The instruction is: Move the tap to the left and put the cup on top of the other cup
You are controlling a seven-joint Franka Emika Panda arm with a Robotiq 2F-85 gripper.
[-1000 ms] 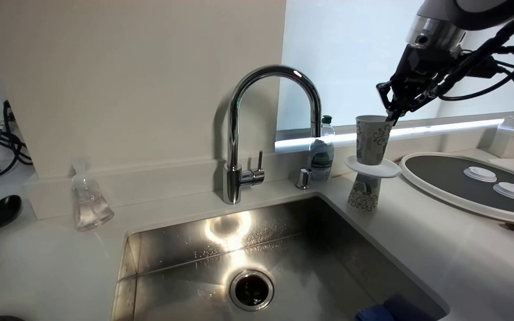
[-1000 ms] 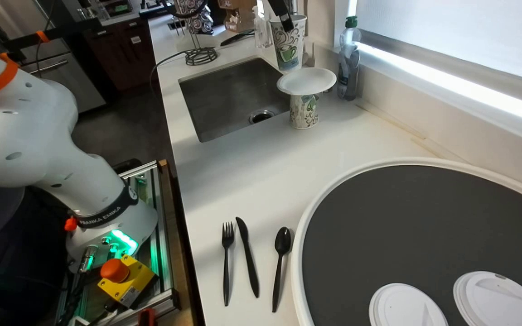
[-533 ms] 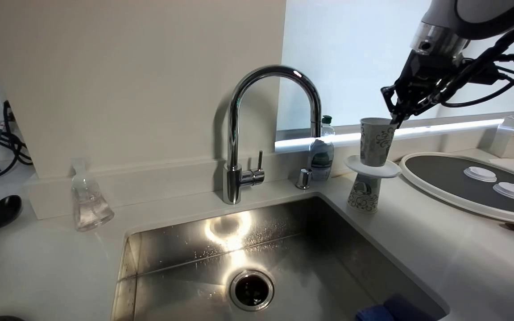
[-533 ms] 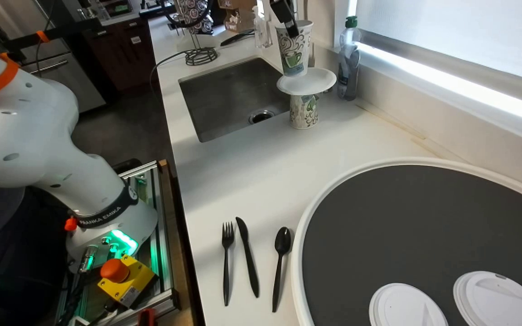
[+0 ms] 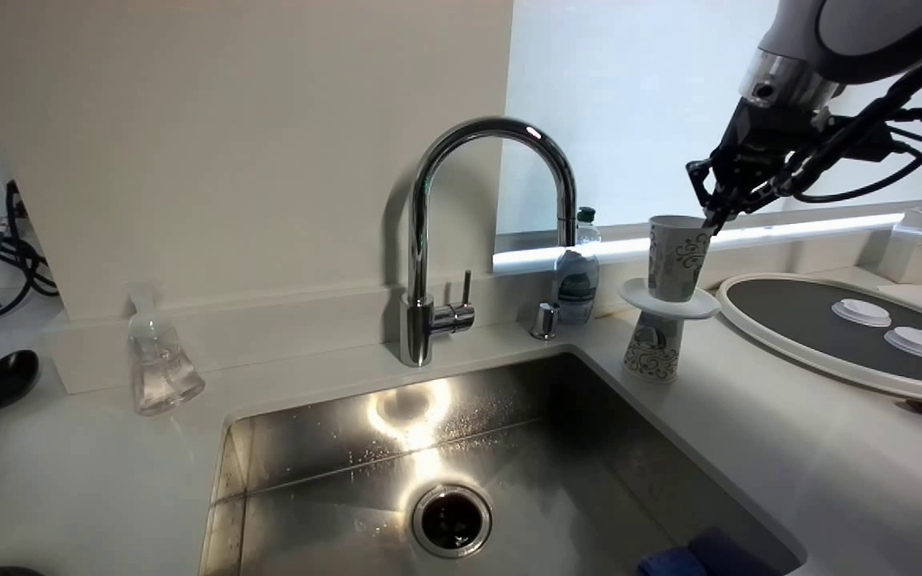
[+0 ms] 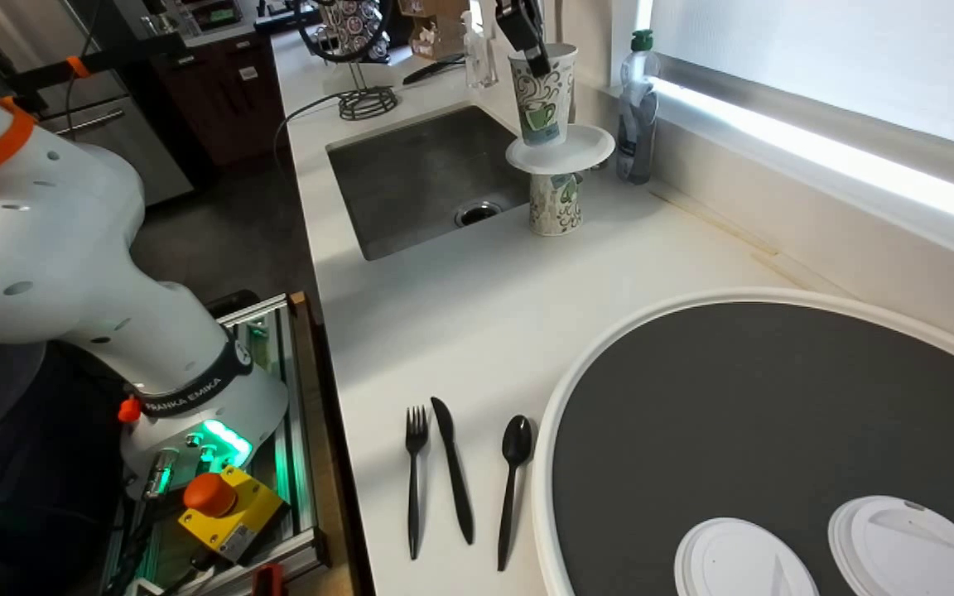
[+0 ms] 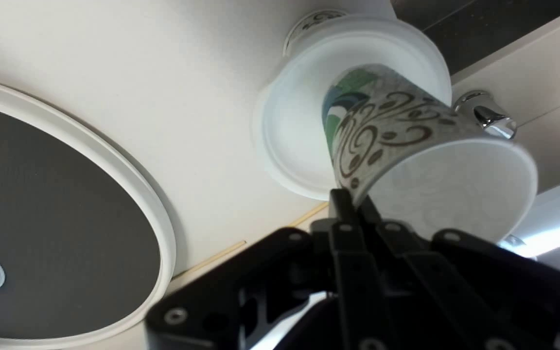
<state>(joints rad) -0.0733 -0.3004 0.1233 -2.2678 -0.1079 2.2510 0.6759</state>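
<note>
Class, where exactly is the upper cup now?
In an exterior view, the upper cup is right of the tap, its rim pinched by the gripper, over the white plate topping the lower cup; contact is unclear.

We see that the upper cup [image 7: 382, 126] is whitish outside, with brown curling lines and a green and blue picture; its inside is white. The lower cup [image 6: 556, 207] carries similar brown curls and some green. The plate [image 6: 591, 149] is white, and the counter [image 6: 460, 323] also is white. We find the tap [image 5: 418, 240] silver-coloured, the fingers [image 7: 342, 206] black, and the round board [image 6: 742, 422] dark grey with a white rim.
</note>
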